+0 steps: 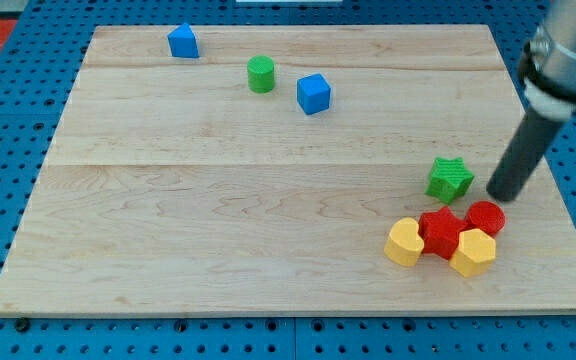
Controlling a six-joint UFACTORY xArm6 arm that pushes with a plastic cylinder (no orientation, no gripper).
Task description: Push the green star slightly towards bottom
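Observation:
The green star (450, 178) lies on the wooden board (218, 220) at the view's right, just above a cluster of red and yellow blocks. My tip (498, 194) rests on the board just to the right of the star, a small gap apart, and above the red cylinder (486, 217). The dark rod slants up to the view's top right corner.
Below the star sit a red star-like block (440, 234), a yellow block (404, 242) on its left and a yellow block (473, 252) on its right. Near the top are a blue block (183, 42), a green cylinder (261, 75) and a blue cube (314, 94).

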